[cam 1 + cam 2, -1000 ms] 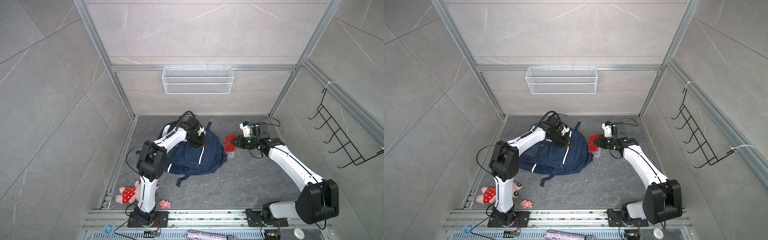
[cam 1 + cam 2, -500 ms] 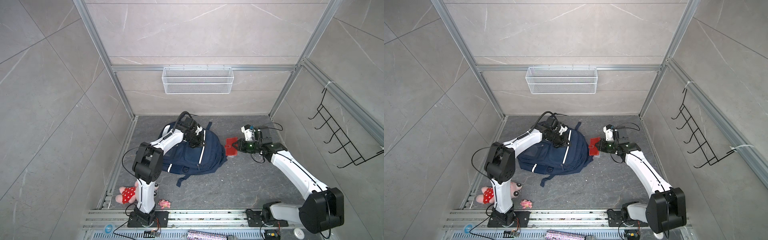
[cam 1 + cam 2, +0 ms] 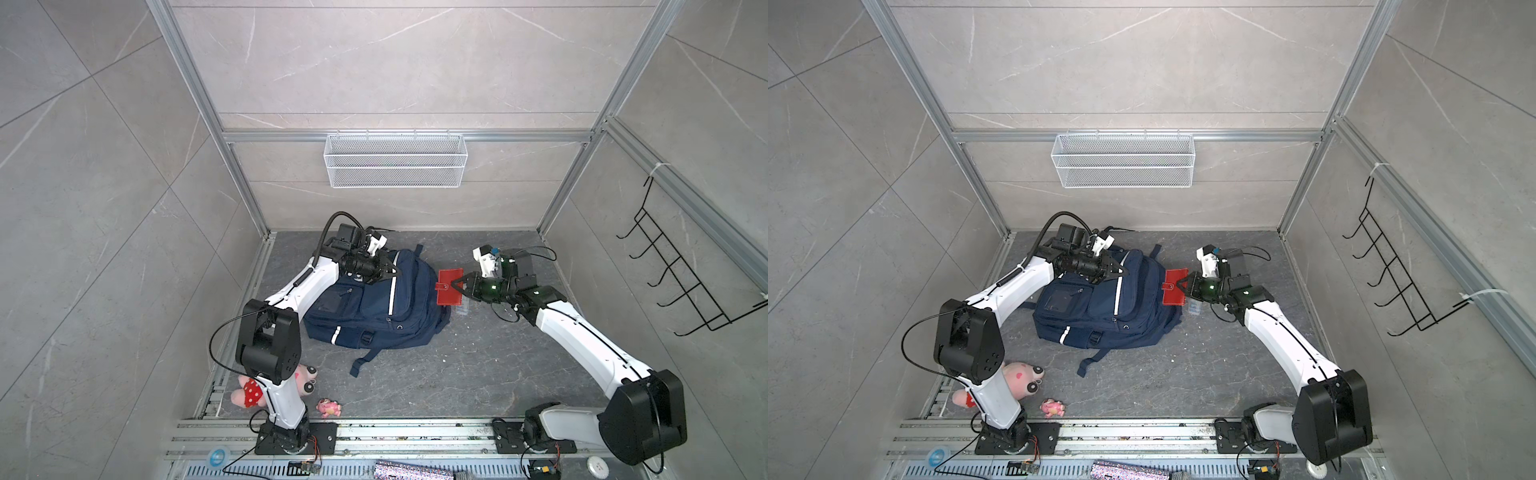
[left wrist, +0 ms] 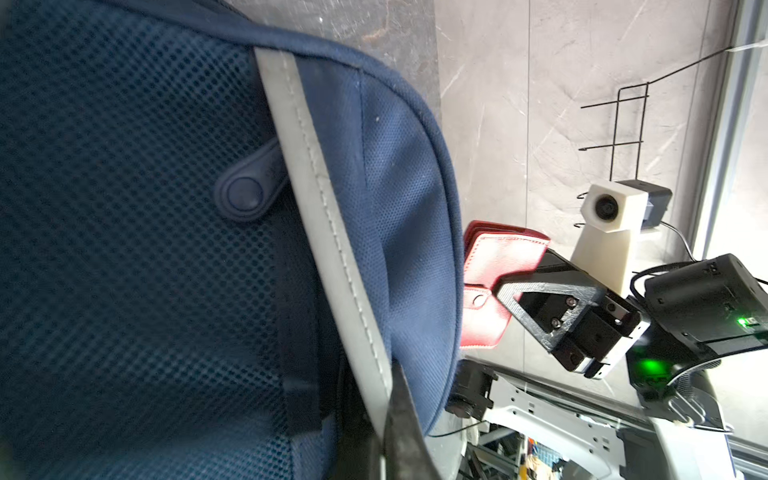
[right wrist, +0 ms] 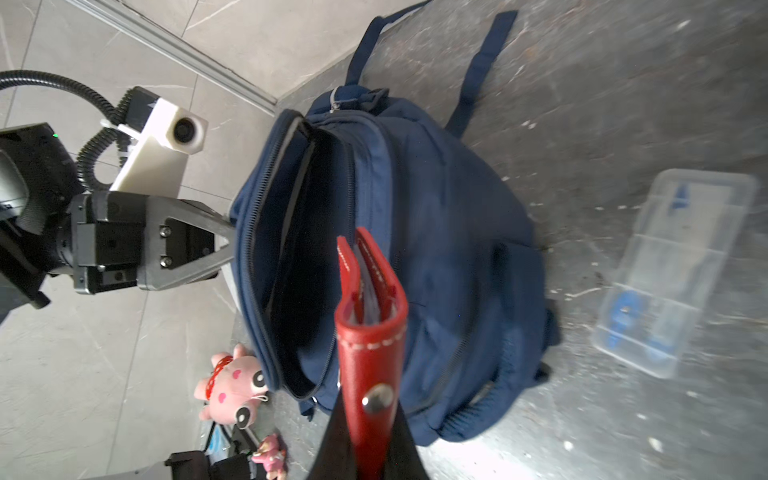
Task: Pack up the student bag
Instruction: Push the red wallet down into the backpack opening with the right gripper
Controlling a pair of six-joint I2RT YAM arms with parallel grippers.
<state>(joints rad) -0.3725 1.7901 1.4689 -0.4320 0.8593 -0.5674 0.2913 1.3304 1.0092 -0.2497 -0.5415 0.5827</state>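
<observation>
Step in hand, as I read it: getting the red notebook into the student bag. The student bag (image 3: 374,307) lies flat on the desk (image 3: 457,374), front pockets up, left of centre in both top views, its top end towards your right arm. Your left tool (image 3: 395,272) is closed, pinched on the fabric at the rim of the mouth, right by the pale stitched stripe (image 4: 324,249); this seems to be holding the main compartment (image 5: 299,249) agape. Your right tool (image 3: 456,286) is clamped on the red notebook (image 3: 446,295) near its snap tab, carrying it at the bag's top end, not yet inside. Next move calls for lining the notebook's flat face up with that long, narrow slot and sliding it in leading edge first while your left tool holds the lip apart; the cloth is soft and would likely sag shut if let go. Materials: the bag is navy woven fabric, with a mesh panel and a rubbery zip pull (image 4: 249,191) in the left wrist view. The notebook is stiff, smooth and leather-like, with white stitching, a metal snap and pale leaves between its covers. A clear plastic box (image 5: 673,270), rigid and compartmented with blue bits inside, lies on the desk just beside the bag. A pink plush toy (image 5: 232,386) sits near your left arm's base
</observation>
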